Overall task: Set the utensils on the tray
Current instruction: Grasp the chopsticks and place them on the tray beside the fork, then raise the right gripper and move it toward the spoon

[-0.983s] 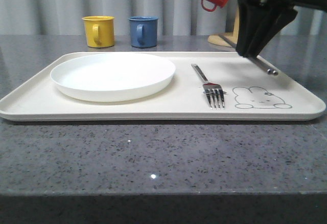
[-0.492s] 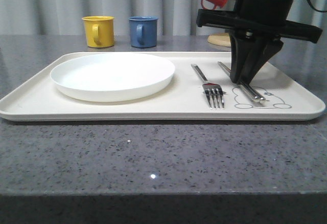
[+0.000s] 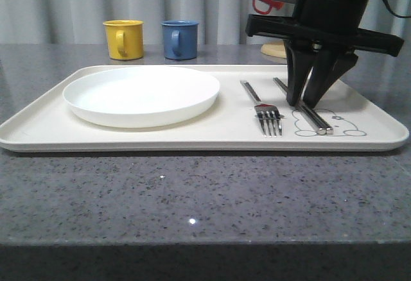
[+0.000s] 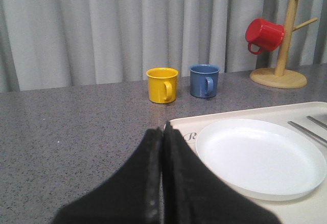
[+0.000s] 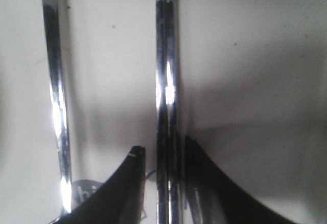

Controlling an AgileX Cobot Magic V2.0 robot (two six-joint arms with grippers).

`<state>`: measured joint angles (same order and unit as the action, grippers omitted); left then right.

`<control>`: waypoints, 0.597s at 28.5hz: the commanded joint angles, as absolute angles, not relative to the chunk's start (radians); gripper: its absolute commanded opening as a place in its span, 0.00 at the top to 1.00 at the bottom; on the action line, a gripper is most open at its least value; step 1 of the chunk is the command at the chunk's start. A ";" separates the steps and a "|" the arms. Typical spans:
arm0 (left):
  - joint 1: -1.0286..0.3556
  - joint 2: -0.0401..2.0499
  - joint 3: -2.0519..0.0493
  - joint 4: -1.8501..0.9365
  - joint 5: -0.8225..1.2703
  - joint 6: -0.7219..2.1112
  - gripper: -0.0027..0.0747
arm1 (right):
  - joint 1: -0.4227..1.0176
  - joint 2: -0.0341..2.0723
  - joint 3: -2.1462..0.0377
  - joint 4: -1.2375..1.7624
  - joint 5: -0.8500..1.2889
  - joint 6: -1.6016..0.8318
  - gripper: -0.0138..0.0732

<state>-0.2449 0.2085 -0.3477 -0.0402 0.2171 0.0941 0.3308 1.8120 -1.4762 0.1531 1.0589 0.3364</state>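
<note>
The cream tray [image 3: 192, 141] lies across the grey counter. On its right half a steel fork [image 3: 261, 108] lies with tines toward the front. Beside it a pair of chopsticks [image 3: 307, 111] rests flat on the tray, over the bunny drawing. My right gripper [image 3: 302, 103] stands open straight above them, one finger on each side. In the right wrist view the chopsticks [image 5: 167, 96] run between the spread fingers of the right gripper [image 5: 162, 150], and the fork handle [image 5: 56, 106] lies beside them. My left gripper [image 4: 162, 132] is shut with nothing in it, hanging by the tray's corner [image 4: 179, 127].
A round white plate [image 3: 141, 92] fills the tray's left half. Behind the tray stand a yellow mug [image 3: 124, 38] and a blue mug [image 3: 180, 39]. A red mug [image 4: 264, 35] hangs on a wooden mug tree [image 4: 286, 29] at the back right.
My right gripper came down and forward with the chopsticks, laid them on the tray beside the fork, and its fingers have spread apart, letting them go.
</note>
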 commanded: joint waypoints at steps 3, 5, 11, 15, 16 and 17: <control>-0.245 0.217 -0.374 -0.049 0.134 0.084 0.99 | 0.323 1.742 -1.508 0.116 1.049 0.334 0.43; -0.245 0.217 -0.374 -0.049 0.134 0.084 0.99 | 0.314 1.720 -1.508 0.090 1.049 0.325 0.43; -0.245 0.217 -0.374 -0.049 0.134 0.084 0.99 | 0.202 1.649 -1.510 0.076 1.053 0.226 0.43; -0.245 0.217 -0.374 -0.049 0.134 0.084 0.99 | 0.057 1.626 -1.510 0.046 1.092 0.125 0.43; -0.245 0.217 -0.374 -0.049 0.134 0.084 0.99 | 0.020 1.630 -1.510 0.039 1.104 0.103 0.43; -0.245 0.217 -0.374 -0.049 0.134 0.084 0.99 | -0.015 1.633 -1.510 0.033 1.115 0.084 0.43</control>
<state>-0.2449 0.2085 -0.3477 -0.0402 0.2171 0.0941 0.0580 1.6777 -1.4806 0.0598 1.1031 0.1444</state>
